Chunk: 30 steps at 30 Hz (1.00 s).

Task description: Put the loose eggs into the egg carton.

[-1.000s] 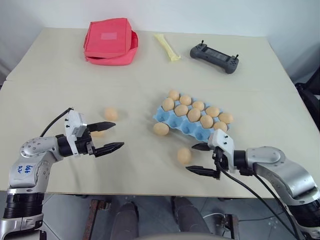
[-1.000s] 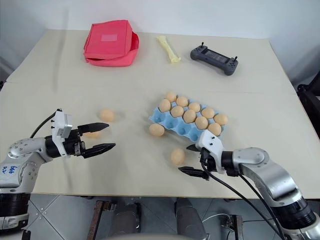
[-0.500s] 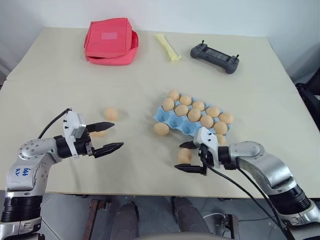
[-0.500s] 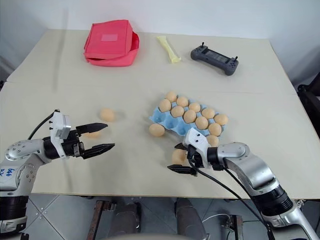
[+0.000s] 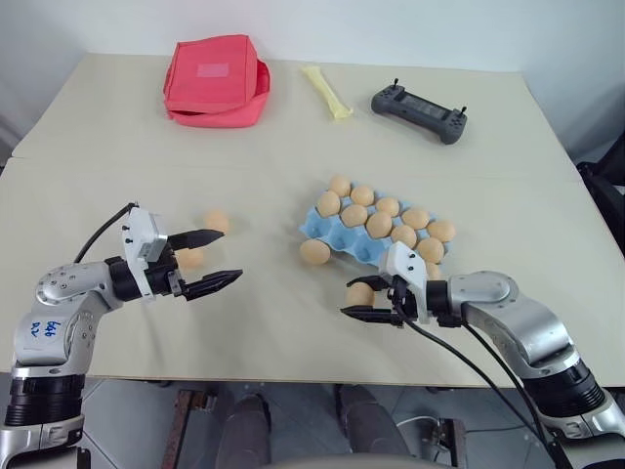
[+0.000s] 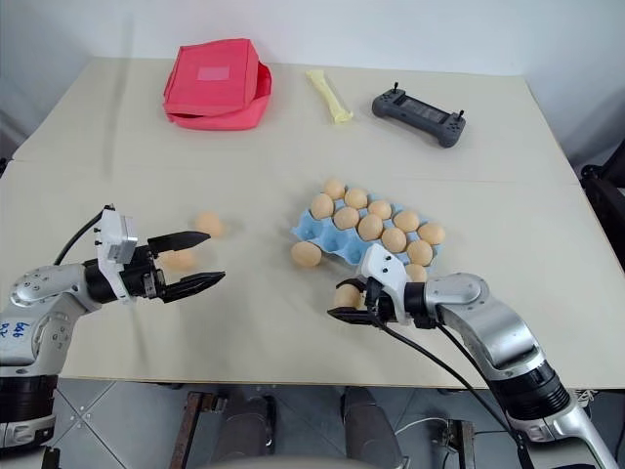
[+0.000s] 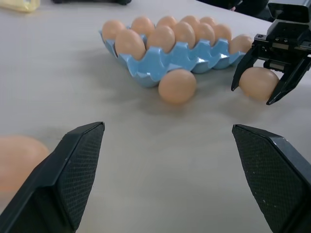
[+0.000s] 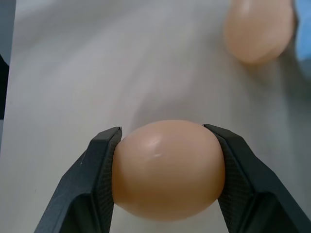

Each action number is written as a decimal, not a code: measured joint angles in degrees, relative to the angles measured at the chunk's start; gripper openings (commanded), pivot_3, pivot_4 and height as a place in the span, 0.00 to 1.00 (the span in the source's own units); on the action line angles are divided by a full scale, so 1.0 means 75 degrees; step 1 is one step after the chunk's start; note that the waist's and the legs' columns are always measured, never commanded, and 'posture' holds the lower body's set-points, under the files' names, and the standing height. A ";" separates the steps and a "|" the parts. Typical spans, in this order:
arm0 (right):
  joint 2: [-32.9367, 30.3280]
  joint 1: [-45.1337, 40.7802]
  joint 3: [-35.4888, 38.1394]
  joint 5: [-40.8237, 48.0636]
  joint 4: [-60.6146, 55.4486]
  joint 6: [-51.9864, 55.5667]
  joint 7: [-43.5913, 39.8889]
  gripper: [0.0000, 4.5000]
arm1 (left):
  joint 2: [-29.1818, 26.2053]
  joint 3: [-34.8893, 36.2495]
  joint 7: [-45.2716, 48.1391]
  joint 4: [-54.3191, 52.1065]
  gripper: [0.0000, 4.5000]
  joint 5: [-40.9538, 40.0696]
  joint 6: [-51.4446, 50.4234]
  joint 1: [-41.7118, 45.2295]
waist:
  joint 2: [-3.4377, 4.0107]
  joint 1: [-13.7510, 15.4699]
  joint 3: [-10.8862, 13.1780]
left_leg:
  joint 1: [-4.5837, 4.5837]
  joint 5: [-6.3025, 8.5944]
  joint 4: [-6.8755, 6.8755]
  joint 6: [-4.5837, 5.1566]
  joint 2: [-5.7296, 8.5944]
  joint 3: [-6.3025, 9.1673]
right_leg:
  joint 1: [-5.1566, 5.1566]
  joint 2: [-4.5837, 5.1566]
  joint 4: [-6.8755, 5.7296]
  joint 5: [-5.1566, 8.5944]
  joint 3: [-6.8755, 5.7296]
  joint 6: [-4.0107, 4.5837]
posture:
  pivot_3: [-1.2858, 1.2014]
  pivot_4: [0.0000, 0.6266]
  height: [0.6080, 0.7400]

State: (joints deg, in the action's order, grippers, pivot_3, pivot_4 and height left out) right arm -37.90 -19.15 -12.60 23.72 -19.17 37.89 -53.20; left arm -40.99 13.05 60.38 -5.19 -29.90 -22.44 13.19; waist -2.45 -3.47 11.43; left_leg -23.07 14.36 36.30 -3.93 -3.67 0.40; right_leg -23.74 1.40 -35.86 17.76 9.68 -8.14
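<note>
The right end effector [image 5: 366, 298] has its two fingers closed on one of the loose eggs [image 8: 167, 170], low over the worktop [image 5: 244, 322] just in front of the egg carton [image 5: 366, 244]; the pads [image 8: 104, 179] meet the shell at its two sides, so the hold looks centred; too hard a squeeze could crack the shell, too light a one could let the smooth egg slip out on the lift and roll off the near edge. The carry to the carton is short, yet another loose egg [image 5: 314, 252] lies against the carton's near left corner and a sweeping finger could knock it away; a nudge to the light tray could also shift the eggs already seated. The left end effector [image 5: 220, 259] stands wide apart and empty, with an egg [image 5: 191, 258] behind its fingers and one [image 5: 217, 222] just beyond.

Counted: ten eggs sit in the carton; one more [image 5: 431, 271] lies at its near right end, whether in a cup I cannot tell; three lie loose on the worktop; one is held. One red pouch [image 5: 215, 80], one yellow strip [image 5: 326, 92] and one dark controller [image 5: 418, 112] lie along the far side.
</note>
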 measured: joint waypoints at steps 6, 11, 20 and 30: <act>-0.0011 -0.0267 0.1045 0.0478 -0.0494 0.0564 0.0524 0.51 | 0.0061 -0.0098 -0.0005 0.0234 1.00 0.0007 0.0034 0.0139 | 0.0000 0.0004 0.0000 | -0.0001 0.0000 -0.0001 0.0000 0.0000 0.0000 | -0.0002 -0.0001 0.0000 -0.0006 0.0000 -0.0012 | 0.52 0.24 1.00; -0.0267 -0.0338 0.1593 0.0563 -0.0404 0.0618 0.0636 0.51 | 0.0073 -0.0111 0.0002 0.0499 1.00 0.0029 0.0139 0.0320 | 0.0000 0.0010 0.0000 | -0.0001 0.0000 -0.0007 0.0000 0.0000 0.0000 | -0.0002 -0.0001 0.0003 -0.0006 -0.0001 -0.0012 | 0.52 0.24 1.00; -0.0392 -0.0306 0.1517 0.0171 0.0570 0.0106 0.0443 0.59 | 0.0235 -0.0376 0.0036 0.0864 1.00 0.0151 0.0388 0.0799 | 0.0000 -0.0018 0.0000 | -0.0001 0.0000 -0.0008 0.0000 0.0000 -0.0001 | -0.0003 -0.0001 0.0003 -0.0017 -0.0001 -0.0032 | 0.52 0.24 1.00; -0.0389 -0.0341 0.1415 0.0026 0.0778 -0.0171 0.0334 0.99 | 0.0237 -0.0377 0.0024 0.1040 1.00 0.0156 0.0491 0.0817 | 0.0001 0.0001 0.0000 | -0.0002 0.0000 -0.0010 -0.0001 0.0000 -0.0001 | -0.0006 -0.0001 -0.0001 -0.0026 -0.0001 -0.0050 | 0.52 0.24 1.00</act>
State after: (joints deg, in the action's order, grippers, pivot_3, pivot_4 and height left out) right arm -40.82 -21.71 -1.99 23.91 -13.33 36.61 -50.69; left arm -39.21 10.22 60.56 2.61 -28.72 -18.75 19.32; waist -2.44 -3.46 11.43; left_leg -23.09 14.36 36.23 -3.94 -3.67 0.40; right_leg -23.79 1.38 -35.86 17.56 9.67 -8.51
